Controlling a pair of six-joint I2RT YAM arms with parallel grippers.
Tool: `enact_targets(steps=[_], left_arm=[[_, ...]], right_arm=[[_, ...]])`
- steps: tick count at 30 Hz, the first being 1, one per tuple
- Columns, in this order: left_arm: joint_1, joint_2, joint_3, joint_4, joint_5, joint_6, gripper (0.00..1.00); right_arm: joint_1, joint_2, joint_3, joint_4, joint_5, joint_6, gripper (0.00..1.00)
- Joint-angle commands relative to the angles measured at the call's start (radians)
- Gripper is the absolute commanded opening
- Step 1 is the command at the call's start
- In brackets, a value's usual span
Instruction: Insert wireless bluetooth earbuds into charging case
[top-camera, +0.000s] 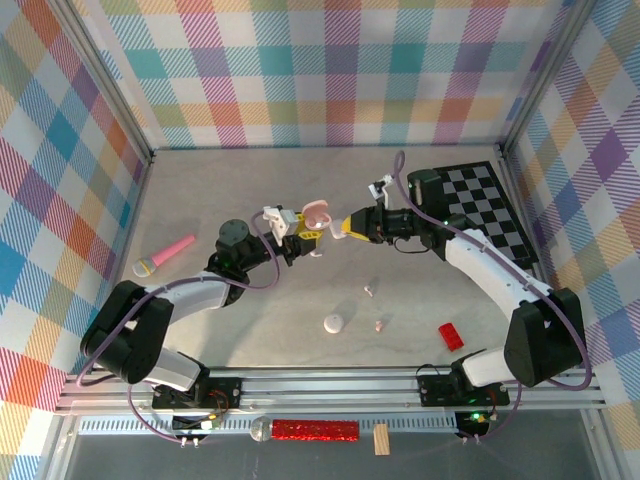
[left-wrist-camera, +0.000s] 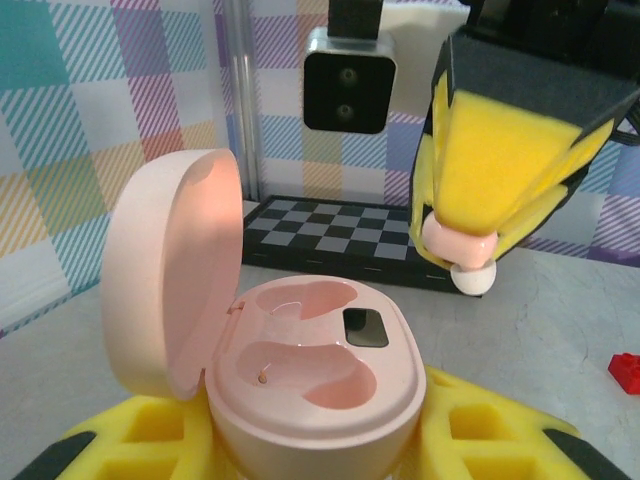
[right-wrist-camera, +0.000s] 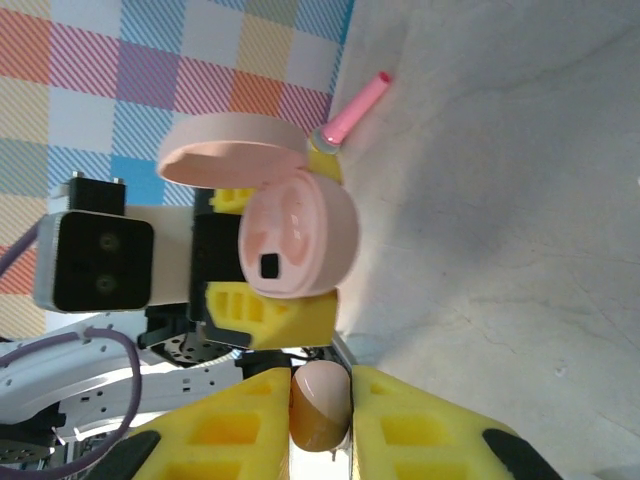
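My left gripper (top-camera: 300, 232) (left-wrist-camera: 315, 445) is shut on a pale pink charging case (top-camera: 316, 213) (left-wrist-camera: 315, 375), held above the table. Its lid (left-wrist-camera: 170, 270) stands open to the back and both sockets are empty. My right gripper (top-camera: 340, 226) (right-wrist-camera: 320, 410) is shut on a pale pink earbud (left-wrist-camera: 462, 250) (right-wrist-camera: 320, 405) with a white tip. The bud hangs just right of and above the case, apart from it. The right wrist view has the case (right-wrist-camera: 300, 235) facing it, straight ahead of the bud. Two more tiny earbuds (top-camera: 368, 291) (top-camera: 379, 325) lie on the table.
A small white pebble-like case (top-camera: 333, 323) lies near the front middle. A red block (top-camera: 451, 336) (left-wrist-camera: 625, 372) sits at the front right. A pink toy microphone (top-camera: 165, 255) (right-wrist-camera: 355, 105) lies at the left. A black-and-white chequered mat (top-camera: 480, 205) covers the back right.
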Motion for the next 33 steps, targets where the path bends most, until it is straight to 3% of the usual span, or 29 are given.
enact_targets(steps=[1,10,22,33], left_arm=[[-0.021,0.017,0.030,0.020,-0.005,0.036,0.31],[-0.050,0.048,0.044,0.043,-0.005,0.038,0.31],[-0.084,0.065,0.053,0.052,-0.013,0.063,0.31],[-0.099,0.071,0.065,0.064,-0.010,0.057,0.31]], right_arm=[[0.026,-0.007,0.028,0.065,-0.038,0.038,0.17],[0.068,0.034,0.085,0.081,-0.022,0.057,0.16],[0.122,0.069,0.210,-0.172,0.169,-0.112,0.14],[0.143,0.089,0.223,-0.215,0.216,-0.150,0.14]])
